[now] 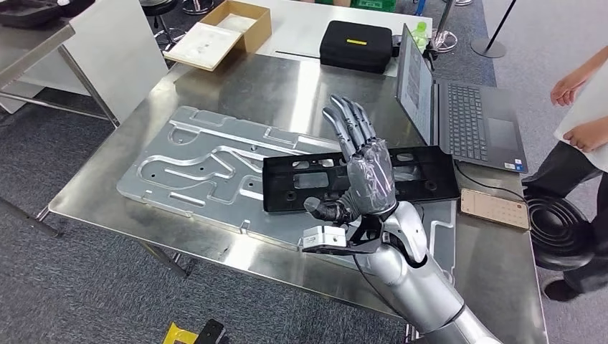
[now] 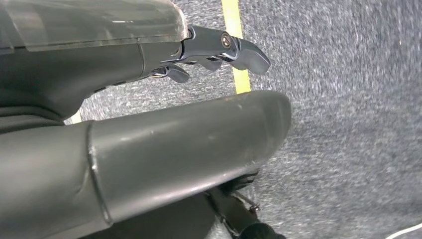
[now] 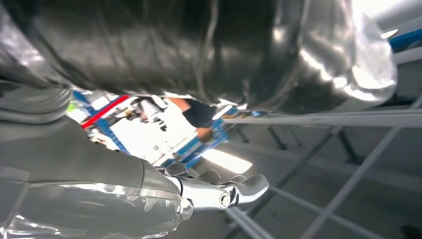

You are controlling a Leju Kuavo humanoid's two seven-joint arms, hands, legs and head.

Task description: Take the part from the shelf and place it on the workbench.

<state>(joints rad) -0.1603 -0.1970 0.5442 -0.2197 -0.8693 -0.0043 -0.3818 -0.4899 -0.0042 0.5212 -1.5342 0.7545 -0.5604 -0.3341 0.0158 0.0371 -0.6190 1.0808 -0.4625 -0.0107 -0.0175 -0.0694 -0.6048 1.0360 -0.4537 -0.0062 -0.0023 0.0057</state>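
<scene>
The black plastic part lies flat on the steel workbench, partly on top of a large machined silver plate. My right hand is raised over the middle of the part, palm turned away and fingers stretched out and apart, holding nothing. It hides the part's centre. In the right wrist view the right hand has nothing between its fingers. My left hand hangs over grey carpet near a yellow floor line, holding nothing, its fingers loosely extended.
An open laptop stands at the right of the bench, with a tan calculator-like device in front of it. A black case and a cardboard box sit at the back. A person stands at the right by a black stool.
</scene>
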